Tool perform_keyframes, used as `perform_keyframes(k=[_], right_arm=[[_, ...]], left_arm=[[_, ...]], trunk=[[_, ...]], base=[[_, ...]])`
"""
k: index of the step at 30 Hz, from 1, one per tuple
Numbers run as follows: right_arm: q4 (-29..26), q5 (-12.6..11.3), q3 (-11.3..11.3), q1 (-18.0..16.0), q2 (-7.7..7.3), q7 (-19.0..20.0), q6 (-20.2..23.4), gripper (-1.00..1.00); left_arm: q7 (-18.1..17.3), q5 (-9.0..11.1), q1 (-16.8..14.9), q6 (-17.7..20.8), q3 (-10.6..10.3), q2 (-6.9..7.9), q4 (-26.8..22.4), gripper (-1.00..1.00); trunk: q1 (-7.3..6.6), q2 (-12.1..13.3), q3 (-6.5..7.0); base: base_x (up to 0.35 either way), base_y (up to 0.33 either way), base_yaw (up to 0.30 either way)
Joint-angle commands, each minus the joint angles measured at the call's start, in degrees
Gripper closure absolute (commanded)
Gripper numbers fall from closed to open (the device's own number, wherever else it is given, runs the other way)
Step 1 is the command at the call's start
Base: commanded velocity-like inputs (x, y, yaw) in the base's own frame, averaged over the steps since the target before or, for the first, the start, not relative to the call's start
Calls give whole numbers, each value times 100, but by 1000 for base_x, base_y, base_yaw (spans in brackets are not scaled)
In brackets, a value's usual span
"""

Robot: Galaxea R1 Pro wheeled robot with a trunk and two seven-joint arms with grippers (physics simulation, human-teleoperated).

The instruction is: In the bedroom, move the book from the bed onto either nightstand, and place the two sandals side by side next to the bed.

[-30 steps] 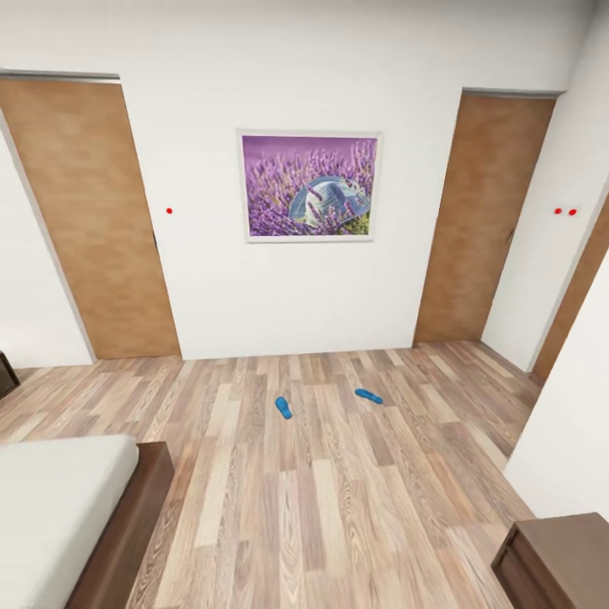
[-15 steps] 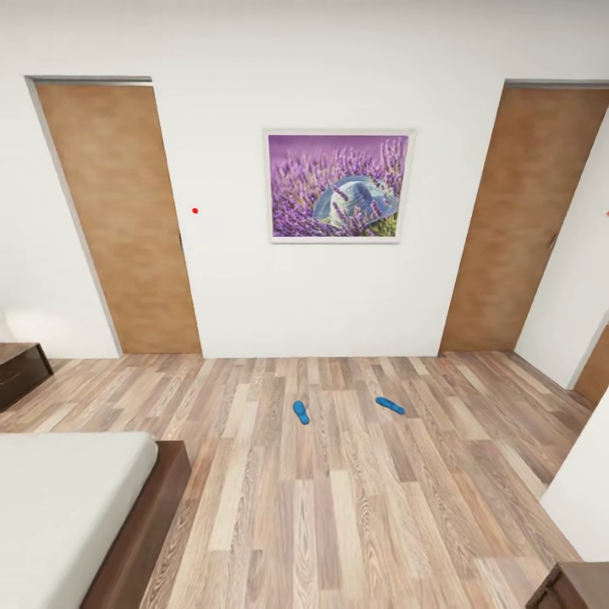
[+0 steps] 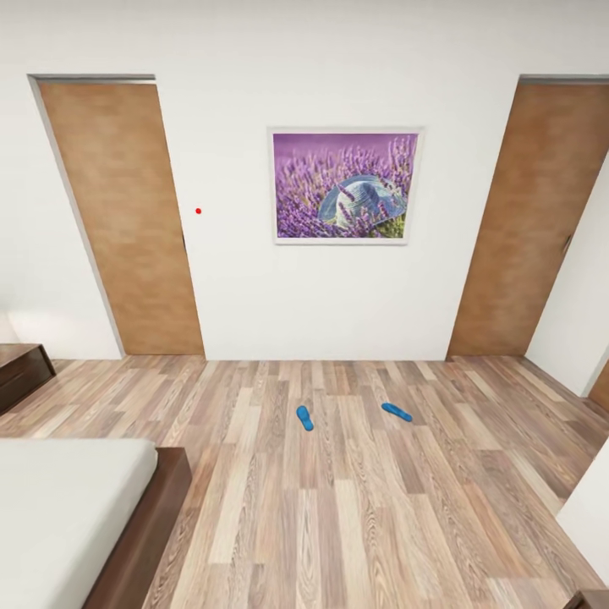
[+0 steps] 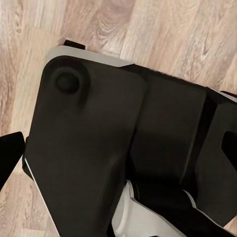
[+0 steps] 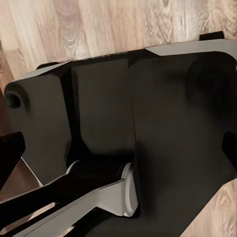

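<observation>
Two blue sandals (image 3: 304, 417) (image 3: 396, 412) lie apart on floor (image 3: 338, 524); no readable writing.

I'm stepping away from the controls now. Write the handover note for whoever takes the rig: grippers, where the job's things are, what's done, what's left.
Grippers: both wrist views look down at the robot's dark base over the wood floor; whether either gripper is open or shut cannot be told.
Sandals: both blue, lying apart on the open floor, left sandal and right sandal, pointing different ways, well away from the bed.
Book: not on the part of the mattress in view.
Nightstand: a dark wooden piece beyond the bed may be one.
Done: nothing, judging by how things lie.
Left: bring the sandals side by side next to the bed; find the book and set it on a nightstand.
</observation>
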Motion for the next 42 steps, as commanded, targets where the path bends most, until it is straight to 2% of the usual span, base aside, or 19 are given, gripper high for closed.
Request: perform_keyframes(k=[1,42], right_arm=[[9,45,-49,-5,-4,13,12,-100],[1,44,-58,-5,-29,13,10,-100]], left_arm=[[-24,60,-5,-24,-48,-2,13,-100],[-23,60,-5,-92,-50,-27,13,-100]], trunk=[[4,-6,-5],[4,-6,-5]], base=[[154,0,4],[155,0,0]])
